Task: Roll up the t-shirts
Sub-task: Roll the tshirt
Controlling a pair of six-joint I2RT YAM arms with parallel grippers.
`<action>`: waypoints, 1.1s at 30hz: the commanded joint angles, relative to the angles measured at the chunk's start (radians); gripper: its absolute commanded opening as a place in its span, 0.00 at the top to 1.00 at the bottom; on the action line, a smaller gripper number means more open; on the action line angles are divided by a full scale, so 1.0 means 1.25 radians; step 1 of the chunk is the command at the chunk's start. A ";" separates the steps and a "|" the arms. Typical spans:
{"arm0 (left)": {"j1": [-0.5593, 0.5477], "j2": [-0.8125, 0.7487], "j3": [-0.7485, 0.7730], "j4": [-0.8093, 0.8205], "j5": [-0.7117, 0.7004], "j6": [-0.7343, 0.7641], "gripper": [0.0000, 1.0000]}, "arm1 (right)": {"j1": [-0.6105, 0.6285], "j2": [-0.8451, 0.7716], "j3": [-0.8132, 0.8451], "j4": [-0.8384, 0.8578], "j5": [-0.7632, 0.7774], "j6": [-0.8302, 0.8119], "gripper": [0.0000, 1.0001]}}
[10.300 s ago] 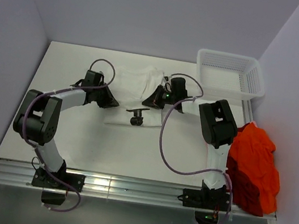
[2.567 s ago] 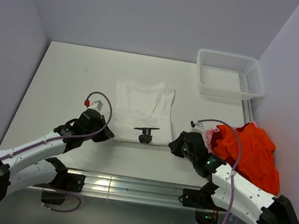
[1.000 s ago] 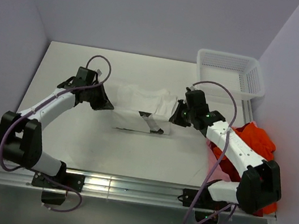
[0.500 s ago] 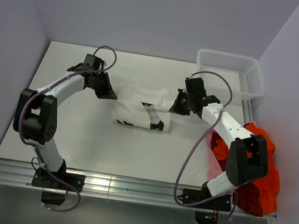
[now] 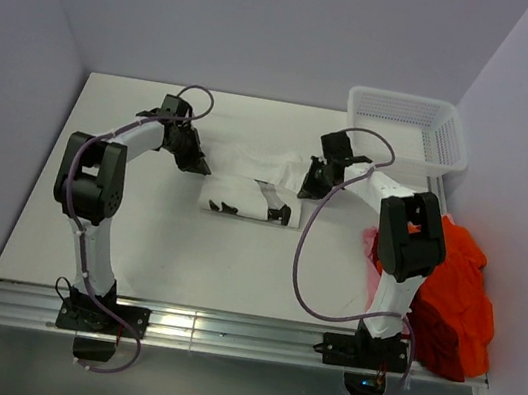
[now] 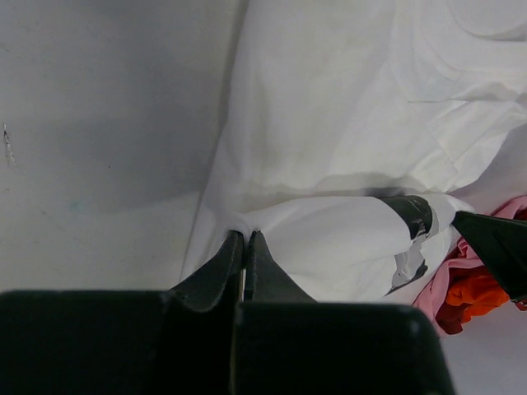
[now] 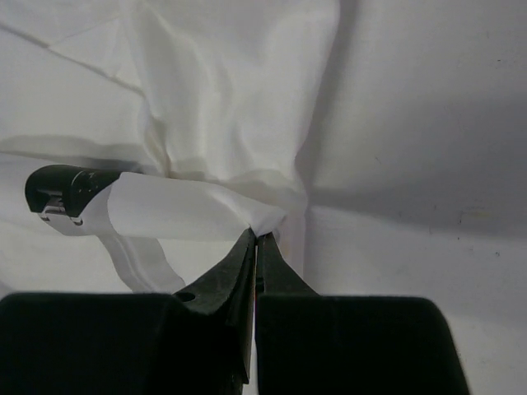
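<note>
The white t-shirt (image 5: 249, 167) lies mid-table, its near part folded back so the black print (image 5: 265, 205) shows along the fold. My left gripper (image 5: 198, 165) is shut on the shirt's left edge. In the left wrist view its tips (image 6: 245, 235) pinch white cloth (image 6: 329, 123). My right gripper (image 5: 304, 188) is shut on the right edge, and in the right wrist view the gripper (image 7: 257, 235) nips a corner of the white cloth (image 7: 222, 90). The orange-red t-shirts (image 5: 451, 290) lie heaped at the table's right edge.
A white mesh basket (image 5: 402, 98) stands at the far right corner. Both arms reach far forward over the white table (image 5: 108, 222), cables looping above them. Walls close in on the left, back and right.
Both grippers have carried the shirt's edges away from the arm bases toward the far side. The fold has grown and the black print has turned up along it.
</note>
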 commanded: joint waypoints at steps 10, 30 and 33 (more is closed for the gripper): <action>-0.010 0.047 -0.034 0.093 -0.065 -0.021 0.98 | -0.026 0.043 -0.010 0.058 0.069 0.021 1.00; -0.087 0.007 -0.077 0.083 -0.269 -0.035 0.90 | -0.022 -0.045 -0.097 0.035 0.188 0.030 0.97; -0.088 -0.009 -0.076 0.074 -0.278 -0.034 0.85 | -0.024 -0.055 -0.095 0.032 0.192 0.028 0.93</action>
